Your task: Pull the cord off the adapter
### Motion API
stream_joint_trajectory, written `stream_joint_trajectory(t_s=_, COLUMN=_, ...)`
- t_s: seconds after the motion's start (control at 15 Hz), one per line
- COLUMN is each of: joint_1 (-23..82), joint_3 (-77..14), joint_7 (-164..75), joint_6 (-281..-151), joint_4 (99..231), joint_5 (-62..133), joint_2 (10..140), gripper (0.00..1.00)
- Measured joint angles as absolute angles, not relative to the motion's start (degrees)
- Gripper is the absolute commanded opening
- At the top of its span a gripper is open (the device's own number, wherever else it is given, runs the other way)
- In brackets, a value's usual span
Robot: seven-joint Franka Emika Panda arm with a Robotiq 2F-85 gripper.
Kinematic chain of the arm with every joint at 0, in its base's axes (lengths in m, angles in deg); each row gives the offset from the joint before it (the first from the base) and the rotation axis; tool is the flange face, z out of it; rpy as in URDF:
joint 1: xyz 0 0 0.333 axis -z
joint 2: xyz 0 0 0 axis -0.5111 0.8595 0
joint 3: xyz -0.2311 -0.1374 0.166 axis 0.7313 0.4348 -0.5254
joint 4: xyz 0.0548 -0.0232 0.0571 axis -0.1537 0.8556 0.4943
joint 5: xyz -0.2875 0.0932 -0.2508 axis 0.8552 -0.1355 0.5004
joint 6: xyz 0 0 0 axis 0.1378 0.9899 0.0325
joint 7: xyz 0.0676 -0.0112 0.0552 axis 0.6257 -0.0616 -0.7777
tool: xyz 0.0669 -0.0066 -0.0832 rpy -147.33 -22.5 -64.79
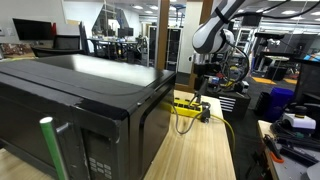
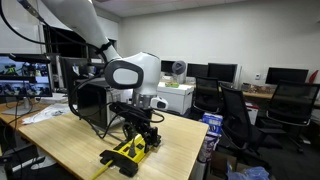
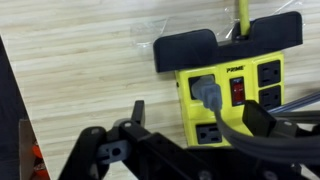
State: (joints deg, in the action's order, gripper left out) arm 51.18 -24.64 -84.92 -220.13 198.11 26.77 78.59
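The yellow adapter (image 3: 232, 98) lies on the wooden table with a black end cap and dark sockets. A grey plug (image 3: 207, 93) sits in one socket, and its dark cord (image 3: 262, 138) runs toward the bottom right. My gripper (image 3: 198, 116) is open just above the strip, one finger left of it over bare wood, the other over its right part, the plug between them. In both exterior views the gripper (image 1: 201, 84) (image 2: 146, 133) hangs over the adapter (image 1: 188, 106) (image 2: 128, 153).
A large black microwave (image 1: 80, 100) fills the table beside the strip; it also shows in an exterior view (image 2: 90, 100). A yellow cable (image 1: 222, 120) leaves the strip. Office chairs (image 2: 235, 115) and desks stand beyond the table edge.
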Motion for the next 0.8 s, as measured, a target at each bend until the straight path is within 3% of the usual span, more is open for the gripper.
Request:
stream_joint_trajectory(t_s=0.4, joint_1=52.19, joint_3=-25.56, joint_7=-84.92, joint_6=-223.00, joint_4=198.11, joint_5=26.53, joint_2=81.03, gripper=1.00)
stream_joint_trajectory(t_s=0.53, joint_1=52.28, joint_3=-26.03, joint_7=-84.91, joint_6=-223.00, joint_4=198.11, joint_5=26.53, joint_2=81.32, gripper=0.95)
stream_joint_trajectory(t_s=0.6, joint_1=52.29, joint_3=-26.25, joint_7=-84.91, joint_6=-222.98, joint_4=198.11, joint_5=26.52, joint_2=81.35, gripper=0.73)
stream_joint_trajectory(t_s=0.73, joint_1=52.29, joint_3=-26.61, joint_7=-84.88, joint_6=-222.90, joint_4=198.09, joint_5=26.49, joint_2=81.35, gripper=0.69)
stream_joint_trajectory(t_s=0.8, joint_1=52.29, joint_3=-26.77, joint_7=-84.88, joint_6=-222.89, joint_4=198.08, joint_5=26.48, joint_2=81.35, gripper=0.62)
